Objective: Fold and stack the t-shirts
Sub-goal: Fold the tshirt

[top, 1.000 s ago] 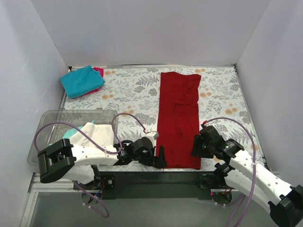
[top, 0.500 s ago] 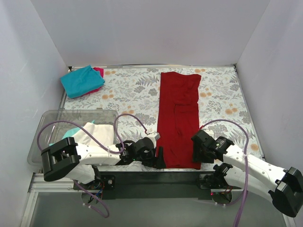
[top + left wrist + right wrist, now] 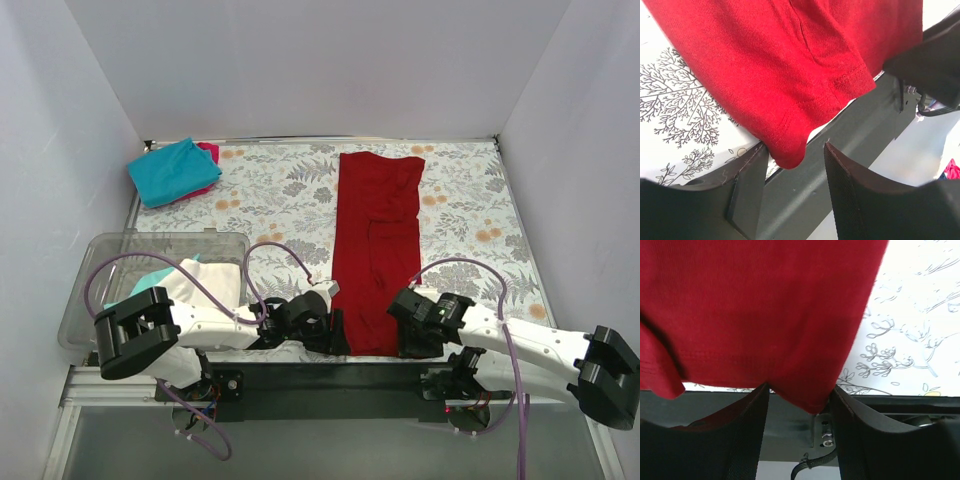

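The dark red t-shirt (image 3: 378, 250) lies in a long narrow strip from the back of the table to its near edge. My left gripper (image 3: 338, 336) is open at the shirt's near left corner. In the left wrist view that corner (image 3: 790, 155) hangs between the spread fingers (image 3: 852, 200) of my left gripper (image 3: 790, 187). My right gripper (image 3: 407, 340) is open at the near right corner. In the right wrist view that corner (image 3: 812, 400) sits between the fingers (image 3: 747, 430) of my right gripper (image 3: 800, 425). A folded teal t-shirt (image 3: 172, 171) lies on a magenta-pink one (image 3: 209, 152) at the back left.
A clear plastic bin (image 3: 110, 250) stands at the near left and holds a white t-shirt (image 3: 205, 285) and a bit of teal cloth. The dark metal rail (image 3: 330, 375) runs along the table's near edge under both grippers. The tabletop (image 3: 280, 200) has a leaf print.
My right gripper has moved left and down to the shirt's near right corner. My left gripper has shifted only slightly at the near left corner. The shirt lies as before.
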